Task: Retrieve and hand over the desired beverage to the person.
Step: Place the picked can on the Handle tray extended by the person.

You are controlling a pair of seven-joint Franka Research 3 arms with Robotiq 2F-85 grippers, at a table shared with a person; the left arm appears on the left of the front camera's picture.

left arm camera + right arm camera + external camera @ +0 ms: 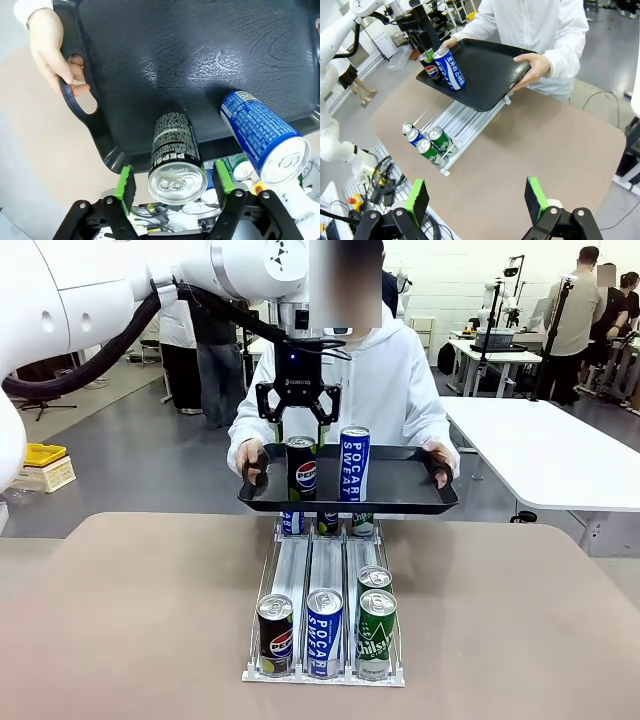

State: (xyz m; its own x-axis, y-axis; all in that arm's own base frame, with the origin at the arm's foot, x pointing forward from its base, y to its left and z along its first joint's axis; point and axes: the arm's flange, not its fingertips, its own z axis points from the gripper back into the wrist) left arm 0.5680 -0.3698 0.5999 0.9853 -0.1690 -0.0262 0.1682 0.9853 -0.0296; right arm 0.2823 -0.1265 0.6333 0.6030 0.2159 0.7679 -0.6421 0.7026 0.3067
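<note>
Three cans (324, 633) front the rack (325, 570) on the tabletop (130, 620). Beyond, the left gripper (300, 426) straddles the Pepsi can (301, 468) on the person's tray (400, 488), pads apart. Right gripper (477, 201) open, empty. Risk: withdrawing askew could topple it.

Tray (400, 487): held by the person (385, 380)
On tray: Pepsi can (301, 468), Pocari can (354, 464)
Left gripper (300, 426): straddling the Pepsi can
</note>
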